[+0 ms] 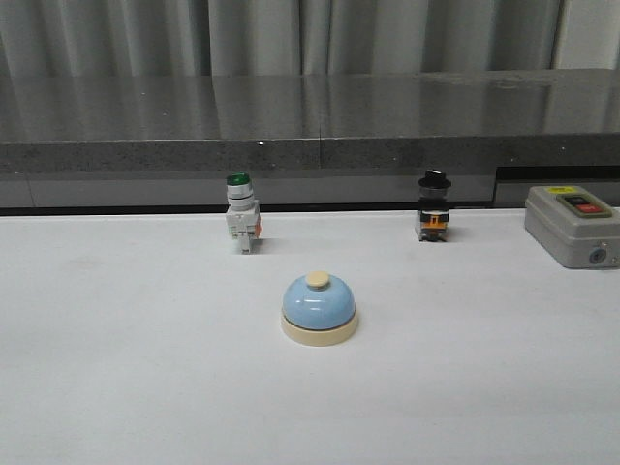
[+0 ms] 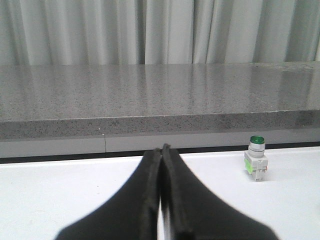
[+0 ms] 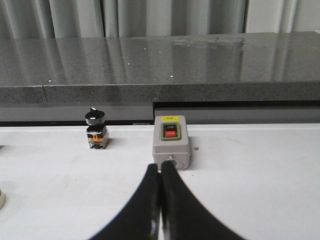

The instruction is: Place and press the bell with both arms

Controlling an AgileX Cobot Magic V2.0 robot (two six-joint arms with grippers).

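The light-blue dome bell (image 1: 319, 308) with cream base and cream button stands upright on the white table, near the middle of the front view. A sliver of its cream base (image 3: 1, 199) shows at the edge of the right wrist view. Neither arm shows in the front view. My left gripper (image 2: 161, 150) is shut and empty, held high over the table, a sliver of the bell at the right edge of its view. My right gripper (image 3: 160, 167) is shut and empty, pointing at the grey box.
A green-capped white push-button switch (image 1: 240, 212) (image 2: 256, 164) stands back left. A black selector switch (image 1: 433, 206) (image 3: 96, 129) stands back right. A grey box with a red button (image 1: 573, 226) (image 3: 171, 141) sits at the right edge. A grey stone ledge (image 1: 310, 126) runs behind.
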